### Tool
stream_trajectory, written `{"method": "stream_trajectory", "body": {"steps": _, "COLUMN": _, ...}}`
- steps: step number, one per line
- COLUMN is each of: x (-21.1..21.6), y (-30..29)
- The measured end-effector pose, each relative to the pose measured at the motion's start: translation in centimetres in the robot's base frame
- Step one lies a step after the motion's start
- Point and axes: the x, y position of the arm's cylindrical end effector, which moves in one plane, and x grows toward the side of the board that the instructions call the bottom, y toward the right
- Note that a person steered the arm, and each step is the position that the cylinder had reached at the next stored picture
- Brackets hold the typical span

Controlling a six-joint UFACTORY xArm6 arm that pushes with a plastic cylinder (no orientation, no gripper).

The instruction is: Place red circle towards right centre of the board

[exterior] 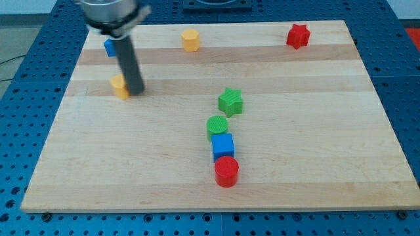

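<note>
Up at the board's [59,157] left, my tip [136,91] holds nothing and rests right beside a yellow block [119,86], apparently touching it. Well apart, the red circle [226,172] stands upright near the bottom edge, touching the blue cube [223,145] above; bare wood spreads rightward from it.

Red circle [226,172] low on desk [315,164], touching blue cube [223,145] at 12 o'clock; green circle [217,125], green star [230,101] beyond. My tip [136,91] far off at 10 o'clock, against yellow block [119,86].
</note>
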Motion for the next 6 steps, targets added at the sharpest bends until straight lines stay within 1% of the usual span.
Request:
{"method": "stream_trajectory", "body": {"steps": 1, "x": -0.5, "y": -3.2}}
{"method": "stream_trajectory", "body": {"steps": 4, "x": -0.1, "y": -2.8}}
{"method": "stream_trajectory", "body": {"steps": 5, "x": 2.3, "y": 0.8}}
{"method": "stream_trajectory", "body": {"steps": 6, "x": 11.1, "y": 1.2}}
